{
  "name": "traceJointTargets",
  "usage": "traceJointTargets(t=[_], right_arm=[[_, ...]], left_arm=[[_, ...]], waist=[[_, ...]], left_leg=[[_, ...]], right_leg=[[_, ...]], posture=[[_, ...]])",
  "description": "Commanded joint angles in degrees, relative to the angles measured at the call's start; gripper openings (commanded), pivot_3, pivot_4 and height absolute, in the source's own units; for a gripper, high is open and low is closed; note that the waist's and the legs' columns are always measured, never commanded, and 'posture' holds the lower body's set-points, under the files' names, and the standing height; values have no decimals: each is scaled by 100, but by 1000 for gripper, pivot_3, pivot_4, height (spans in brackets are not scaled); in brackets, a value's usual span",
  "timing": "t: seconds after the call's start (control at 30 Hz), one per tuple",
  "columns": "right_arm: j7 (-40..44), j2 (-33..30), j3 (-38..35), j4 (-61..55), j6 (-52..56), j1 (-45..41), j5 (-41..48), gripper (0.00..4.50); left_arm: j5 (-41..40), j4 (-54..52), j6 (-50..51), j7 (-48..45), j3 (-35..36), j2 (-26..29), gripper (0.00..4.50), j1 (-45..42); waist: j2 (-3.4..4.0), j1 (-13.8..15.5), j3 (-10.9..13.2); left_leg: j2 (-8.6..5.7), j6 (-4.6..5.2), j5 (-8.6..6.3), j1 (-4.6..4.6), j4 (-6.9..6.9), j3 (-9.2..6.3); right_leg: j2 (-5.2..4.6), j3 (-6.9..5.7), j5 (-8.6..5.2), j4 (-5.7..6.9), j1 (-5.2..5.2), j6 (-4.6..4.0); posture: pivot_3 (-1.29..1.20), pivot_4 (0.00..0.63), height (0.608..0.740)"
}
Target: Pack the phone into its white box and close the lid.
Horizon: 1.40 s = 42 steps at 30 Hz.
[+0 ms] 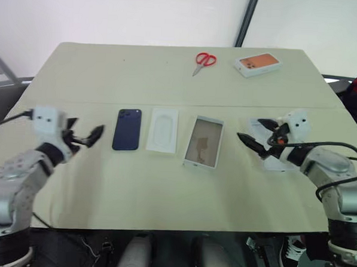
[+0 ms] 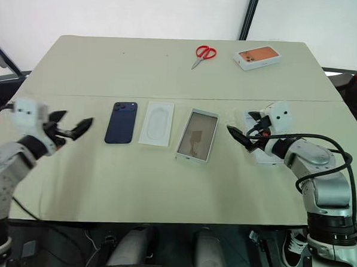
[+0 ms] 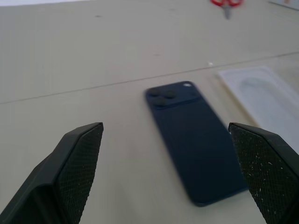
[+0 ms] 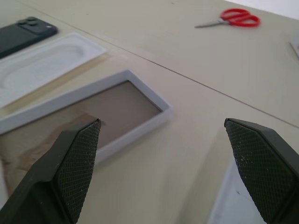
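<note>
Two pincers spread wide and empty, nothing packed yet.
The phone (image 1: 126, 129) lies flat mid-bench, toward its left edge, the white box (image 1: 204, 142) two places right; left gripper (image 1: 83, 137) could skid the slim phone, right gripper (image 1: 255, 138) hovering over the lid (image 2: 262, 151).

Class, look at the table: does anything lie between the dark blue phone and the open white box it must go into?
Yes. The flat white insert lies on the table between the phone and the white box, apart from both. The phone must pass over it.

Matt navy phone (image 1: 127, 129); glossy-floored white cardboard box (image 1: 204, 142)
</note>
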Motion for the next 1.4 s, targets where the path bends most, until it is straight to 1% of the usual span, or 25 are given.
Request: traceJointTargets(t=[0.03,0.17,0.3,0.37,0.53,0.6,0.73,1.07,1.17,1.4], right_arm=[[-61,135,367,-752,173,-100,102,4442],[-17,250,780,-1091,227,-140,46,4442],[-177,363,1199,-1336,291,-123,-152,4442],[-245,404,1248,-1428,338,-113,-168,4442],[-343,412,1228,-1533,401,-29,-168,4442],[-377,373,1198,-1616,438,41,-174,4442],[-361,281,1148,-1783,520,107,-155,4442],[-127,-74,1105,-2024,582,249,-76,4442],[-119,-91,1129,-2027,564,266,-112,4500],[-104,-83,1169,-1999,535,251,-151,4500]], left_arm=[[-160,-203,509,248,-723,-325,4500,-606],[-142,-162,1251,990,-1026,-954,4500,-1248],[-283,133,2269,1785,-785,-1798,4500,-1875],[-188,346,2521,1997,-687,-1999,4500,-2155],[22,975,2866,2239,-674,-2156,4500,-2695],[225,1655,3208,2454,-585,-2226,4500,-3133],[270,2347,3641,2424,-387,-2363,4500,-3625],[474,3037,3954,2278,-317,-2479,4500,-4030],[576,3139,3903,2307,-193,-2546,3668,-4086],[835,3118,3797,2411,38,-2598,113,-4110]], waist=[[0,8,0],[-2,-12,0],[-3,-3,-1],[-5,-2,-1],[-5,-1,-1],[-6,14,-1],[-7,1,-1],[-7,1,-1],[-7,3,-1],[-8,10,-1]], left_leg=[[-1,0,0,1,1,-1],[-2,0,0,-2,9,-4],[-2,0,0,0,9,-6],[-7,0,0,-2,12,-7],[-14,-1,1,-1,11,-8],[-15,-1,1,-1,12,-8],[-24,-1,1,-4,13,-9],[-23,-3,2,-2,11,-10],[-22,-4,2,-2,11,-10],[-23,-6,4,-3,13,-10]], right_leg=[[1,-1,0,2,1,0],[4,-3,0,3,1,1],[9,-3,0,5,1,1],[9,-5,0,5,1,2],[10,-7,0,5,1,2],[10,-6,0,5,1,2],[6,-9,-1,2,2,2],[6,-9,-1,4,1,3],[6,-9,-1,4,1,3],[2,-9,-1,4,1,3]], posture=[[0,150,740],[0,150,740],[0,150,740],[0,150,740],[0,150,740],[0,150,740],[0,150,740],[0,150,740],[0,150,740],[0,150,740]])
